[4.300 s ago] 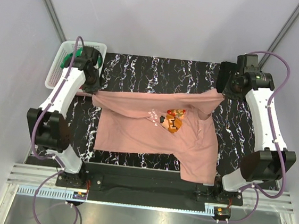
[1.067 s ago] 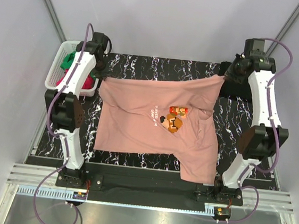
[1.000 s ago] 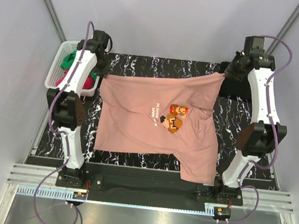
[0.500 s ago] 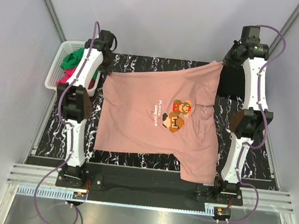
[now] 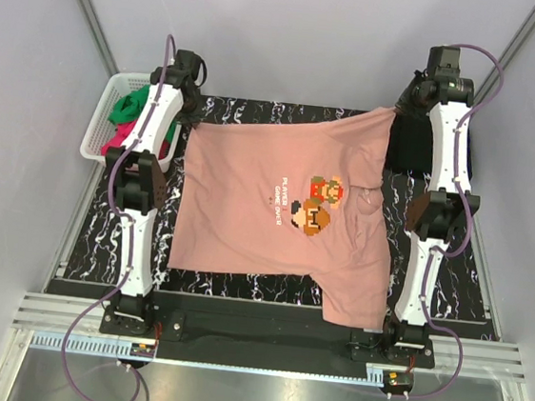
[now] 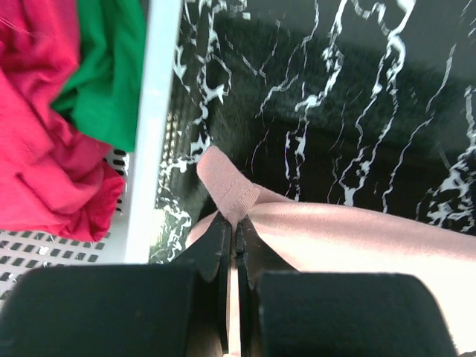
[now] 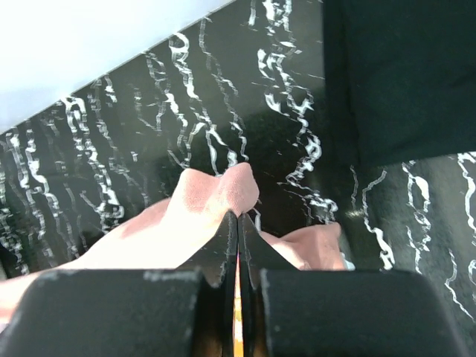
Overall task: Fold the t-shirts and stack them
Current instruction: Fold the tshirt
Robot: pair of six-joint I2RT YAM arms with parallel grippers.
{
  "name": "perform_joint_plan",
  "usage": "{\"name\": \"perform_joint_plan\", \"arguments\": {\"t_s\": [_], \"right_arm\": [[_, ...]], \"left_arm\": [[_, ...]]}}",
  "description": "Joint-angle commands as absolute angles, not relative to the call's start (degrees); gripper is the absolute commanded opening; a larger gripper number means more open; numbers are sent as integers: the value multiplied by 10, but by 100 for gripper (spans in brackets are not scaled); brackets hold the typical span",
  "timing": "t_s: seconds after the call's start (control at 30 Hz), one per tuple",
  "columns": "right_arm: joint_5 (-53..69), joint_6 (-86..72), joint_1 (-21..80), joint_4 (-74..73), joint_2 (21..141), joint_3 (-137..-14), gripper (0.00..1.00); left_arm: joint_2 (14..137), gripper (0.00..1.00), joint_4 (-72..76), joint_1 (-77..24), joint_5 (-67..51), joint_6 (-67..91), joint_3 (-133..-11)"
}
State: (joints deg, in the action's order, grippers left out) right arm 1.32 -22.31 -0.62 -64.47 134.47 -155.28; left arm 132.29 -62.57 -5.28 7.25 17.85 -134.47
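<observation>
A white basket (image 5: pixel 98 125) holding a green tee (image 5: pixel 129 106) and a red tee (image 5: pixel 111 141) stands far left; a black tee (image 5: pixel 407 143) lies far right. The left pincer (image 6: pixel 232 223) and right pincer (image 7: pixel 238 219) each pinch a far corner of the pink t-shirt (image 5: pixel 276 211), which is spread over the black marbled bench (image 5: pixel 257 118) between pale walls.

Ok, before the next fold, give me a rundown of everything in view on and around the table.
pink t-shirt: one, salmon-pink with a pixel-art print, spread print-up across the middle of the table, its two far corners lifted
black t-shirt: one, black, far right corner of the table
green t-shirt: one, green, bunched in the basket
red t-shirt: one, magenta-red, bunched in the basket beside the green one
basket: one, white perforated plastic, on the table's far left corner
table: one, black with white marbling, under everything
left gripper: one, black, shut on the pink t-shirt's far left corner
right gripper: one, black, shut on its far right corner
</observation>
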Motion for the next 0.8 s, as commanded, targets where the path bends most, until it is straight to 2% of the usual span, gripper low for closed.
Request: {"name": "perform_joint_plan", "arguments": {"t_s": [0.0,0.3,0.6,0.77], "right_arm": [[31,-217,-5,-599,1343,-1598,0],[73,-222,-9,-570,1331,-1611,0],[133,-228,-14,-557,1314,-1589,0],[134,-224,-19,-555,1316,-1591,0]], "left_arm": [[1305,0,-603,-40,71,178,-1383],[1276,0,-584,-41,5,179,-1388],[1247,0,-548,-61,21,193,-1384],[1202,0,-457,-69,39,228,-1305]]}}
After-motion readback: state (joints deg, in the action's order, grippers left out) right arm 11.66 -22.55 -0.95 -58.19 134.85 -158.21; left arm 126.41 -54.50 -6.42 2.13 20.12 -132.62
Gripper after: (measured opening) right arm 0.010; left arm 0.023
